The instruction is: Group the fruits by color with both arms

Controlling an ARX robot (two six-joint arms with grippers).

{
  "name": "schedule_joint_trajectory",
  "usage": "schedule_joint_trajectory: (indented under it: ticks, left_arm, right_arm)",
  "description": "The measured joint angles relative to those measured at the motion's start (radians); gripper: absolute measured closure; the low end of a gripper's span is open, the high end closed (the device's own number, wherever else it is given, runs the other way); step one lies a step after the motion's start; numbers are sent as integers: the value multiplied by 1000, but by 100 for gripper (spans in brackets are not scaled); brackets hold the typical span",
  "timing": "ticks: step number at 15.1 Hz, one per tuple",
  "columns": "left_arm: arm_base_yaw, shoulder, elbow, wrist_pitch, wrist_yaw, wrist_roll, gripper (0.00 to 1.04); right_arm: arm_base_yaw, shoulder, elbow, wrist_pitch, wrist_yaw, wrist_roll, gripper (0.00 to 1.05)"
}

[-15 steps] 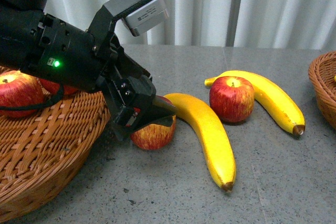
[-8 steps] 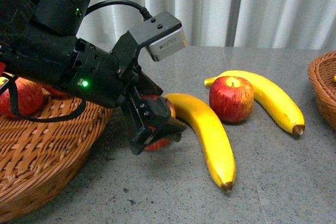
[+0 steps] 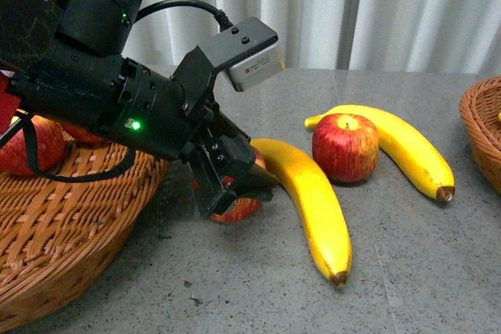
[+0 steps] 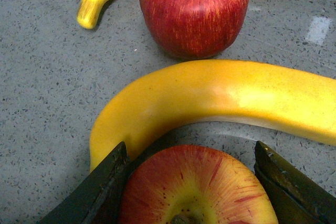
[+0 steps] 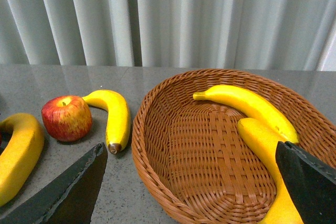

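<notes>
Label on the wrist camera (image 3: 254,68) is too small to read. Left gripper (image 3: 235,185) is clamped on the near apple (image 4: 197,187), which sits on the table (image 3: 407,271). Near banana (image 3: 309,193) lies just beside it, left basket (image 3: 70,217) rim close. Right gripper (image 5: 189,148) hangs wide open over the right basket (image 5: 157,103).

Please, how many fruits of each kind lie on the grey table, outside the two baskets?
Red apples: 2, the free apple and the flanked apple between the fingers of the left gripper.
Yellow bananas: 2, the near banana and the far banana.
Total: 4
</notes>
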Motion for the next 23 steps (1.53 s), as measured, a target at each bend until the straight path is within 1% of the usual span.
schedule_joint_trajectory:
  ticks: [4,7,8,9,11,14,16,17,18,23]
  left_arm:
    - [-9,-19,14,16,-15,-38,40]
    - [-12,-109,53,-11,-17,-76,41]
    - [-11,-135,65,-15,-35,-87,41]
    - [-4,-153,78,-5,-72,-114,41]
    - [32,-188,95,41,-201,-222,41]
    - [130,-287,77,58,-409,-486,41]
    - [175,-343,45,40,-502,-632,41]
    - [211,-317,3,5,-575,-783,41]
    - [192,-267,-26,-37,-610,-864,42]
    - [164,-256,-31,-27,-593,-864,42]
  right_arm:
    - [0,0,0,0,0,0,7]
    - [0,0,0,0,0,0,7]
    - [0,0,0,0,0,0,7]
    - [0,0,0,0,0,0,7]
    - [0,0,0,0,0,0,7]
    - [0,0,0,0,0,0,7]
    - [0,0,0,0,0,0,7]
    - [0,0,0,0,0,0,7]
    - [0,0,0,0,0,0,7]
    - [0,0,0,0,0,0,7]
